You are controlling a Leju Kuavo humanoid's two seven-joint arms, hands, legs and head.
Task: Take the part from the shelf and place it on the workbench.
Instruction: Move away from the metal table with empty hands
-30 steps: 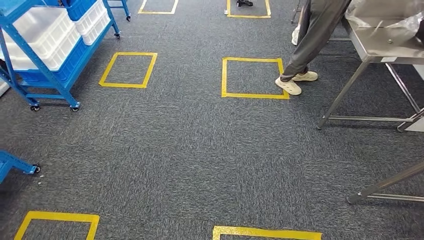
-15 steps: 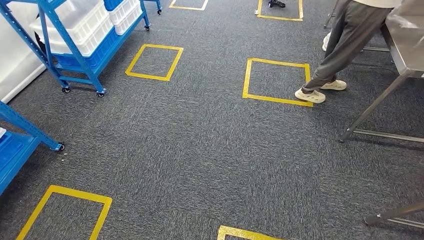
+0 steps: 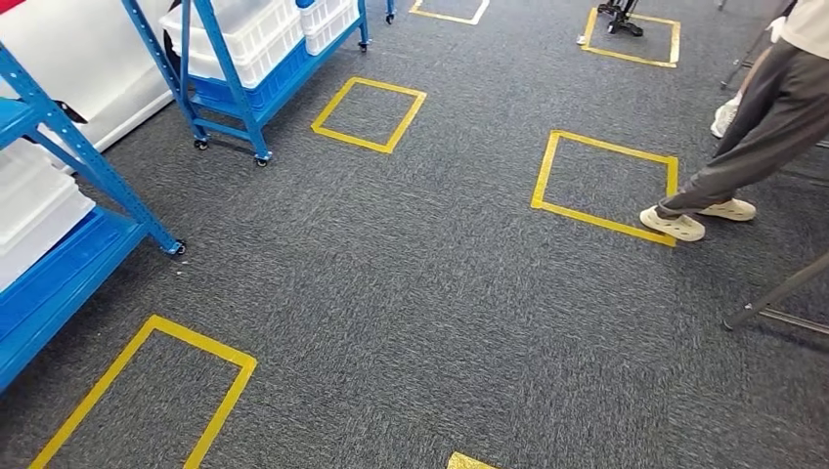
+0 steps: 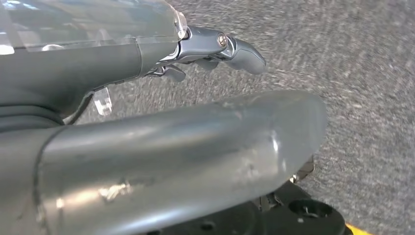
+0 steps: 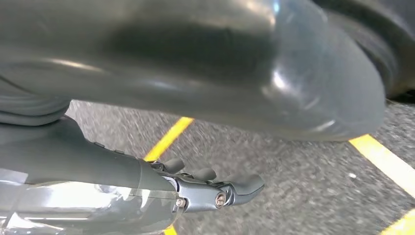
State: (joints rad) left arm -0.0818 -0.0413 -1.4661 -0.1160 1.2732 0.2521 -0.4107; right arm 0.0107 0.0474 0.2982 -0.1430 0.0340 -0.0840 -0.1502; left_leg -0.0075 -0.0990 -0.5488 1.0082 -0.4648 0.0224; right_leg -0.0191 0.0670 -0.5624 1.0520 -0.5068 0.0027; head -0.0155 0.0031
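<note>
Where blue shelf [image 3: 59, 195] stands, white bins [image 3: 244, 34]

You are looking down on grey carpet [image 3: 411, 293] marked with yellow tape squares [image 3: 606, 186]. At ten o'clock a blue shelf [image 3: 59, 264] stands on it, holding white bins [image 3: 29, 210]. At eleven o'clock a wheeled blue rack [image 3: 244, 83] carries more white crates [image 3: 244, 34]. At two o'clock a person's shoes [image 3: 675, 223] rest on the tape.

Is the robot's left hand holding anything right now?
No. In the left wrist view the left hand hangs over grey carpet with its fingers stretched out and nothing between them and the thumb.
</note>
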